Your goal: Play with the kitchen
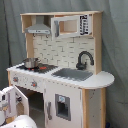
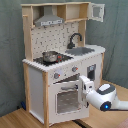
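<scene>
In the second exterior view, nearest the camera at about four o'clock, the white robot arm with a rounded wrist reaches in from the right edge, and its gripper [image 2: 82, 84] sits against the upper right edge of the white oven door with a clear window [image 2: 66, 98]; whether the jaws are spread or pressed together I cannot tell. The oven door looks swung about halfway open from the front. In the first exterior view the arm shows only as a white shape at seven o'clock, in front of the opened door [image 1: 22, 102].

Behind it stands the large white and light-wood toy kitchen [image 2: 35, 75], filling the middle of both exterior views and resting on a wooden floor. On its counter, a small metal pot [image 2: 50, 56] sits on the black stove top at about nine o'clock of the counter, and a grey sink [image 2: 81, 50] lies beside it with a curved black faucet [image 2: 74, 38] behind. Farther up, at twelve o'clock, a grey range hood [image 2: 49, 21] hangs beside a microwave cabinet [image 1: 72, 26]. A dark green curtain [image 2: 117, 30] hangs behind everything.
</scene>
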